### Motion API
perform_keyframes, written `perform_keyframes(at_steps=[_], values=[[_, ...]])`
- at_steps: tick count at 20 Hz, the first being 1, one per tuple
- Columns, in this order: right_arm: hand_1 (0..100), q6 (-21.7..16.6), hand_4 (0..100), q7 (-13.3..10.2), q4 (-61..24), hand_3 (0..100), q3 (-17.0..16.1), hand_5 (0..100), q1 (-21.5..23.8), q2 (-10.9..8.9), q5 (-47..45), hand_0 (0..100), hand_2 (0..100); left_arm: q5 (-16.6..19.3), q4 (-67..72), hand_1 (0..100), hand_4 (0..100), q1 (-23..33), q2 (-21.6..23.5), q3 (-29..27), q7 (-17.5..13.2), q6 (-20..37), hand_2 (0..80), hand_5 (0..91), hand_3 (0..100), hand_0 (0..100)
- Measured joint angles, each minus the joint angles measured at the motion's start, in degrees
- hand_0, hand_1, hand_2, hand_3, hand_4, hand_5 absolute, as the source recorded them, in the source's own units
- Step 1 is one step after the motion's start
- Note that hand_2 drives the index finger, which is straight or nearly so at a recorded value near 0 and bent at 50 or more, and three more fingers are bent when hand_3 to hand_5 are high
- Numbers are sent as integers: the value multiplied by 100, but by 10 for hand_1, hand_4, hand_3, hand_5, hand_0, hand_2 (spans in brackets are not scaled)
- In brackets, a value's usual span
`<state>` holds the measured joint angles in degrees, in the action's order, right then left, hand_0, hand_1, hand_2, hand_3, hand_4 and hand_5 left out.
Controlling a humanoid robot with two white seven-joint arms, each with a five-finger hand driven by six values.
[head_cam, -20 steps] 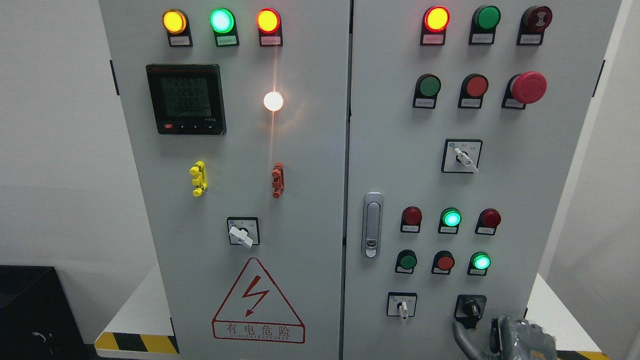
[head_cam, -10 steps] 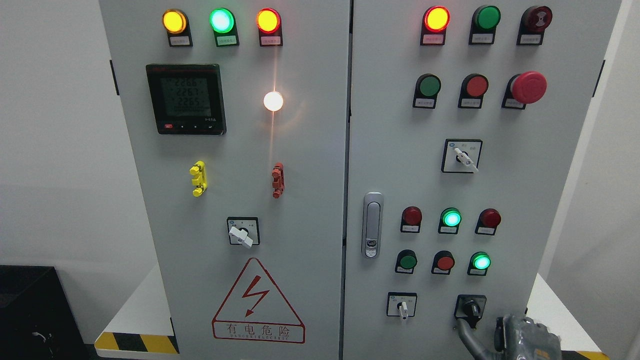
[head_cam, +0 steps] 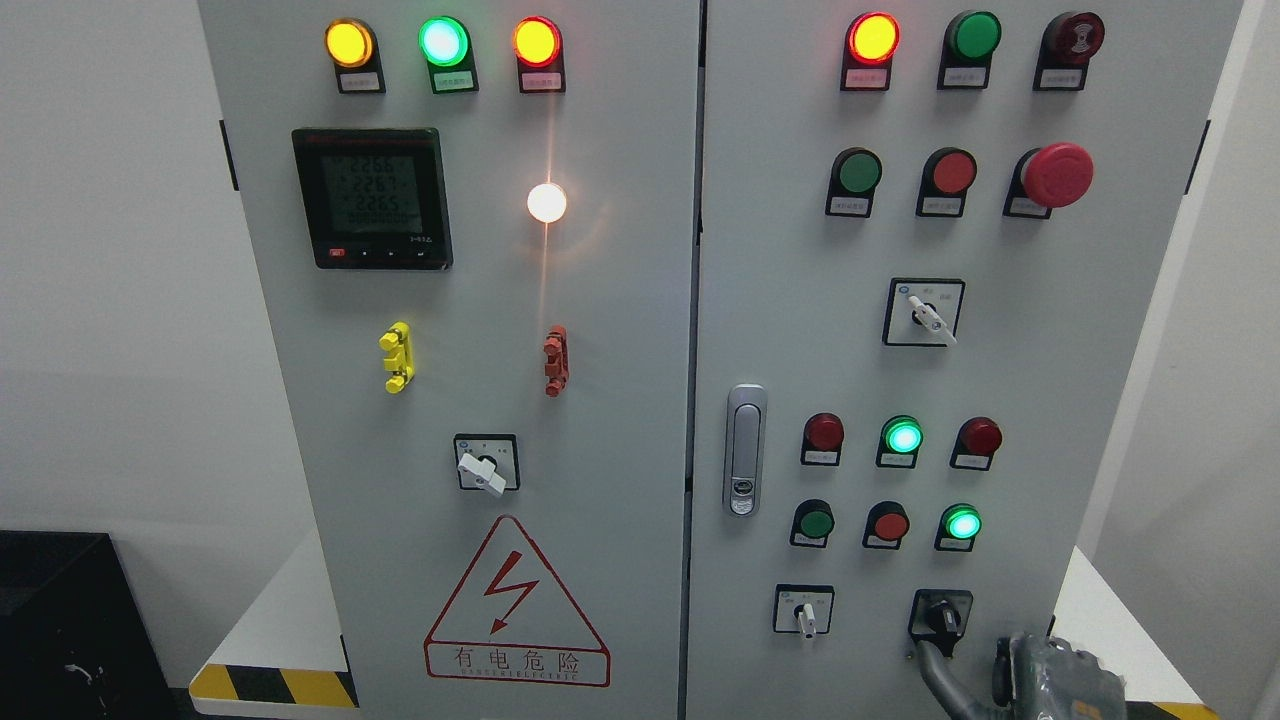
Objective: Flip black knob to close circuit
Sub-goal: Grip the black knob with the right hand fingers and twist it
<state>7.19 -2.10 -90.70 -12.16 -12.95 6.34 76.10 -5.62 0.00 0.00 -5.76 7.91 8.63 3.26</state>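
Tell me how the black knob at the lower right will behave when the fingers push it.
The black knob sits in a panel mount, so it probably pivots rather than lifts. Its short lever likely clicks stiffly. The smooth plastic may slip under the right hand.

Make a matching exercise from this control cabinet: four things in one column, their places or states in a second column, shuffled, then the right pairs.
Things
1. black knob
2. digital meter
3. red mushroom button
4. warning triangle

Places or states
A. upper right of the right door
B. bottom of the left door
C. bottom right, a finger of the right hand just below it
D. upper left door, display lit

Pairs: 1-C, 2-D, 3-A, 4-B
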Motion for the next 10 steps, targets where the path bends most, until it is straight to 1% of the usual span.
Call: perform_keyframes(at_steps=[10], values=[[24,20,969,-10,47,1000,-3,941,-46,-5,0,0,954,0,0,556,0,0,0,0,0,0,0,0,0,120]])
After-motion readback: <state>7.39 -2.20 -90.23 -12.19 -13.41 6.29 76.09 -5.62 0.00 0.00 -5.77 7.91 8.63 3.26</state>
